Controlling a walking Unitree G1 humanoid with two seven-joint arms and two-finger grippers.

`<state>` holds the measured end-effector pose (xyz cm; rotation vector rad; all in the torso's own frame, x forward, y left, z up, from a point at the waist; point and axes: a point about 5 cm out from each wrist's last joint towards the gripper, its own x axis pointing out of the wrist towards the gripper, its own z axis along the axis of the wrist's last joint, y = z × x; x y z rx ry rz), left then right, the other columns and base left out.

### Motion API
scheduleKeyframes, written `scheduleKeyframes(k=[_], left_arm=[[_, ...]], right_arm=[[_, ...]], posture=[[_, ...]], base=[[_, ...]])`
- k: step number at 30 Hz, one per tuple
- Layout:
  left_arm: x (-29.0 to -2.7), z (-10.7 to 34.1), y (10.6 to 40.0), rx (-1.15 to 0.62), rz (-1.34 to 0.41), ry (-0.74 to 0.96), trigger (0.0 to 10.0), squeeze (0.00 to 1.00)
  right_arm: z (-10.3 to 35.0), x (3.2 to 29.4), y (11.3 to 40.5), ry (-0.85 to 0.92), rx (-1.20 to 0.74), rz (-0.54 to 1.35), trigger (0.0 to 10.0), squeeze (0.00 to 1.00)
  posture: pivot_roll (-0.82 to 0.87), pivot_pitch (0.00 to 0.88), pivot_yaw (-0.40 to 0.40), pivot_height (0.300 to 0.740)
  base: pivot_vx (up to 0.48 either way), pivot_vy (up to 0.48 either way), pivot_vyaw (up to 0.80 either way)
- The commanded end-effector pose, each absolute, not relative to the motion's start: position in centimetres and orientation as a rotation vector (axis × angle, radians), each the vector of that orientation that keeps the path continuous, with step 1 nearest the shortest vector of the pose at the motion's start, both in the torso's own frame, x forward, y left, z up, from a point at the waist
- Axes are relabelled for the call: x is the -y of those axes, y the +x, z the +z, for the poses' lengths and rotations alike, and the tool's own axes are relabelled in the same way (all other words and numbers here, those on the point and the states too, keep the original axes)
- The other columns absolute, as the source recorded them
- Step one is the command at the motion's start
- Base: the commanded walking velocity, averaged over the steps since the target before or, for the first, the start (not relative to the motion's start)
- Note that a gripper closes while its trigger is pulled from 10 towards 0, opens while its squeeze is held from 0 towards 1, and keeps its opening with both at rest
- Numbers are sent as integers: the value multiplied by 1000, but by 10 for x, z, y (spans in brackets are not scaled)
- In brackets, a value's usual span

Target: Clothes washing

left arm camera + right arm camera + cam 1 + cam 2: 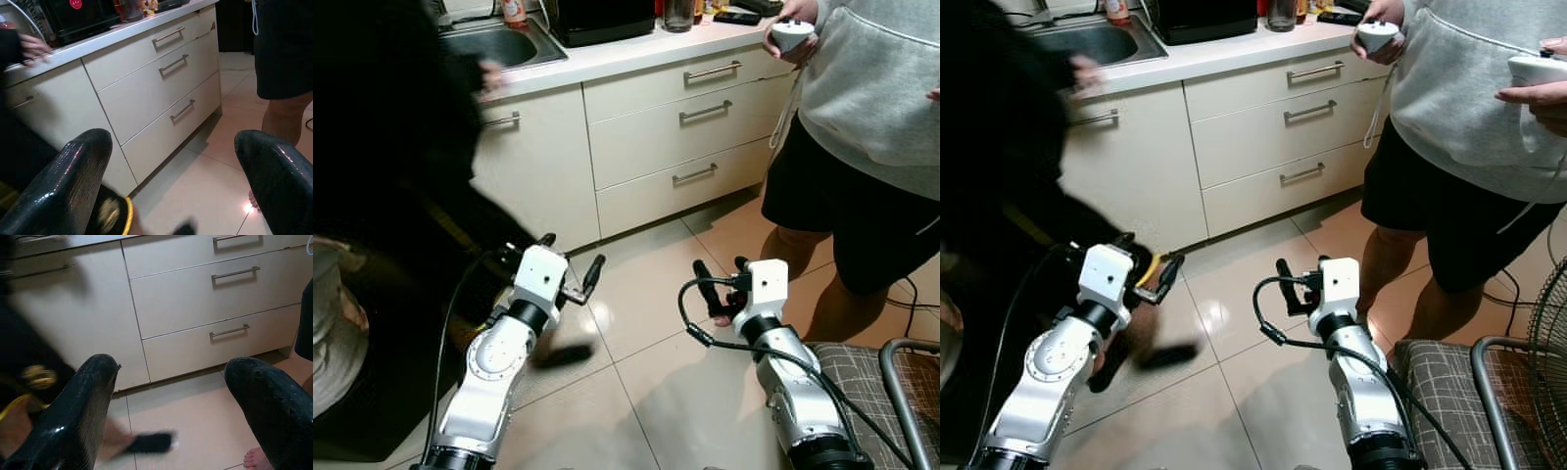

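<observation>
Left eye view: I see pale cloth at the left edge, left of my left arm, but no washing machine, so I cannot tell which way the machine lies from me or which arm is nearer. My left tool [572, 266] is held over the floor [646, 343] with its fingers spread and nothing in them. My right tool [722, 284] is the same, spread and holding nothing. Past both tools are the white drawers [690, 122] under the tabletop [636, 51] and the sink [494, 44]. A person in dark clothes [382, 176] blurs by on my left. A person in a grey top [871, 88] stands on my right, holding a white controller [791, 33]. I can read no words anywhere.
</observation>
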<state>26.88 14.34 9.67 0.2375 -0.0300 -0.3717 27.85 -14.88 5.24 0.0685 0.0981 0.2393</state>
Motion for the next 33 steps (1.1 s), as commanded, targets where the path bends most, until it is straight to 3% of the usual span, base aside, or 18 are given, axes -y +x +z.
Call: scheduleKeyframes(k=[1, 27, 28, 33], left_arm=[[-142, 98, 271, 37, -387, 262, 10000, 0], [-129, 102, 273, 57, -413, 283, 10000, 0], [-132, 99, 276, 35, -380, 298, 10000, 0], [-133, 97, 277, 14, -357, 293, 10000, 0]], right_arm=[[55, 147, 281, 65, -94, 248, 10000, 0], [55, 133, 278, 108, -88, 330, 10000, 0], [53, 131, 279, 84, -108, 332, 10000, 98], [52, 132, 280, 75, -115, 331, 10000, 137]], posture=[[-120, 0, 52, 740], [-123, 0, 59, 740], [-122, 0, 57, 740], [-121, 0, 55, 740]], base=[[0, 0, 0], [442, 0, 48], [0, 0, 494], [0, 0, 484]])
